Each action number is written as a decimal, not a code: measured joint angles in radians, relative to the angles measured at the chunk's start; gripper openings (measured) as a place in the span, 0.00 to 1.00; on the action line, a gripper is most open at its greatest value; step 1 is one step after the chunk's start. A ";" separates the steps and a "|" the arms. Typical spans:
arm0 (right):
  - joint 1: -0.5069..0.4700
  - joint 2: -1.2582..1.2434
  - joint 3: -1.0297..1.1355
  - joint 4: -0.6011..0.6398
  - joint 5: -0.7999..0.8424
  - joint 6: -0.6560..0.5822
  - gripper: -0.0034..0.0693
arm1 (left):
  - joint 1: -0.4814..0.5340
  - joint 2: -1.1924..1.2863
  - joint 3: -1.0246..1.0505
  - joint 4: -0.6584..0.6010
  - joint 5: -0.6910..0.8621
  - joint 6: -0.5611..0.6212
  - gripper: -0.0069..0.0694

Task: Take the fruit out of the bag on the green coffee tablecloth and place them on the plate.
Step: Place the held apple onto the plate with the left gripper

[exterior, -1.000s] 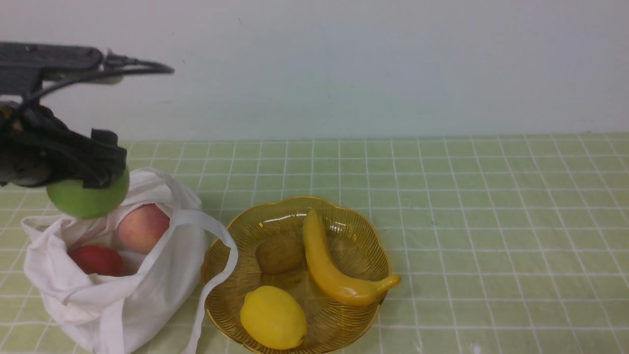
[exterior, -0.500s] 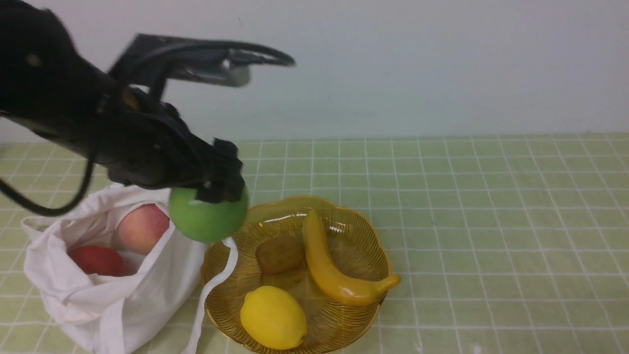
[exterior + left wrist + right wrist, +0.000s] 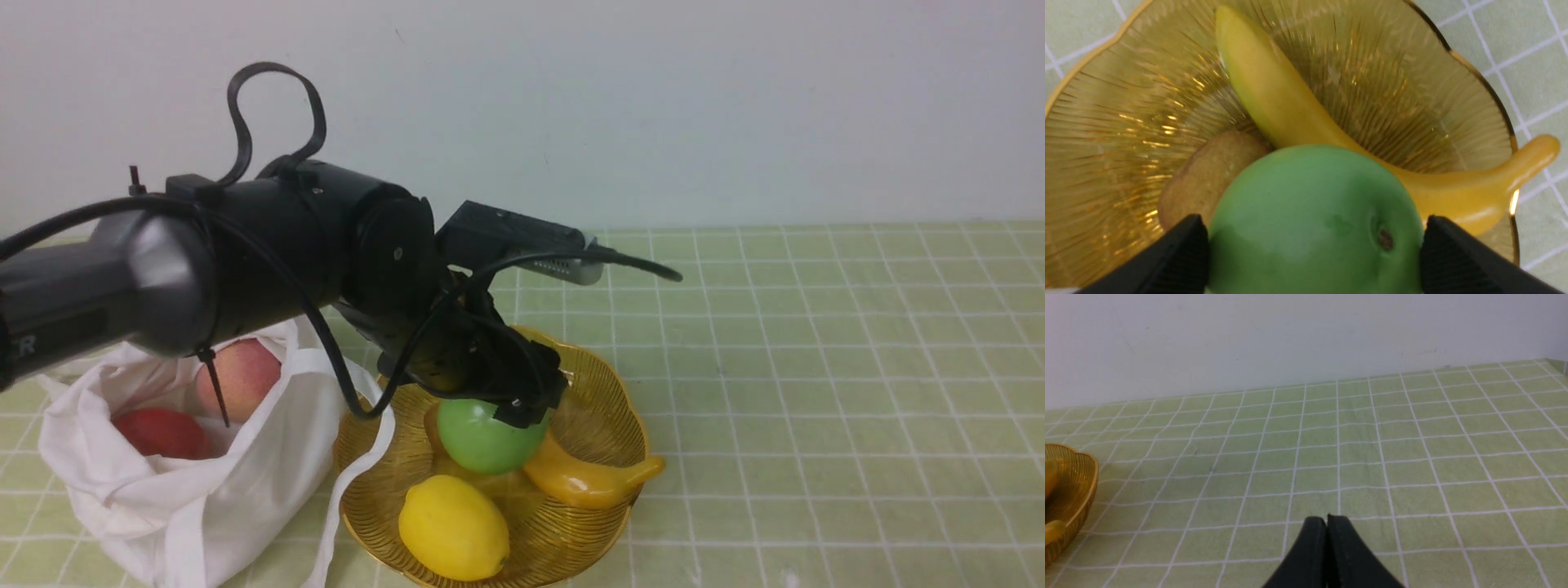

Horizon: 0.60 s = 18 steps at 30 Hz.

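Note:
My left gripper [image 3: 506, 404] holds the bright green apple [image 3: 482, 441] low over the amber plate [image 3: 608, 384]. In the left wrist view both black fingers press the sides of the green apple [image 3: 1310, 220], just above the plate [image 3: 1392, 81]. The white bag [image 3: 204, 498] lies left of the plate on the green tablecloth [image 3: 816, 367]. It holds a pink-yellow fruit [image 3: 241, 376] and a dark red apple [image 3: 159, 431]. My right gripper [image 3: 1327, 518] is shut and empty over bare tablecloth [image 3: 1372, 457], right of the plate [image 3: 1069, 486].
A yellow banana [image 3: 588, 482], a lemon [image 3: 453, 527] and a brown kiwi [image 3: 1208, 171] lie in the plate, right by the green apple. A white bag strap [image 3: 359, 465] hangs over the plate's left rim. A pale wall stands behind the table.
My left arm has swung right from above the bag to over the plate and come down, carrying the green apple. The bag and the other fruit have not moved.

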 joint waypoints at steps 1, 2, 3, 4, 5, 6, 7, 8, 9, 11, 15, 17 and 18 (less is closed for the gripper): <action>0.000 0.000 0.000 0.000 0.000 0.000 0.03 | 0.000 0.000 0.000 0.000 -0.002 0.000 0.89; 0.000 0.000 0.000 0.000 0.000 0.000 0.03 | 0.000 0.000 -0.001 0.004 -0.012 -0.001 0.89; 0.000 0.000 0.000 0.000 0.000 0.000 0.03 | 0.000 0.000 -0.001 0.004 -0.017 -0.001 0.89; 0.000 0.000 0.000 0.000 0.000 0.000 0.03 | 0.000 0.000 -0.001 0.004 -0.018 0.001 0.89; 0.000 0.000 0.000 0.000 0.000 0.000 0.03 | 0.000 0.000 -0.001 0.004 -0.018 0.001 0.89; 0.000 0.000 0.000 0.000 0.000 0.000 0.03 | 0.000 0.000 -0.001 0.005 -0.019 0.003 0.90; 0.000 0.000 0.000 0.000 0.000 0.000 0.03 | 0.000 0.000 -0.001 0.009 -0.022 0.003 0.93; 0.000 0.000 0.000 0.000 0.000 0.000 0.03 | 0.000 0.000 -0.001 0.010 -0.022 0.003 0.94; 0.000 0.000 0.000 0.000 0.000 0.000 0.03 | 0.000 0.000 -0.001 0.014 -0.026 0.003 0.96; 0.000 0.000 0.000 0.000 0.000 0.000 0.03 | 0.000 0.000 -0.001 0.025 -0.027 0.006 0.99; 0.000 0.000 0.000 0.000 0.000 0.000 0.03 | 0.000 -0.015 -0.001 0.059 -0.027 0.006 0.99; 0.000 0.000 0.000 0.000 0.000 0.000 0.03 | 0.000 -0.037 -0.001 0.066 -0.026 0.006 0.99; 0.000 0.000 0.000 0.000 0.000 0.000 0.03 | 0.000 -0.052 -0.001 0.066 -0.026 0.006 0.99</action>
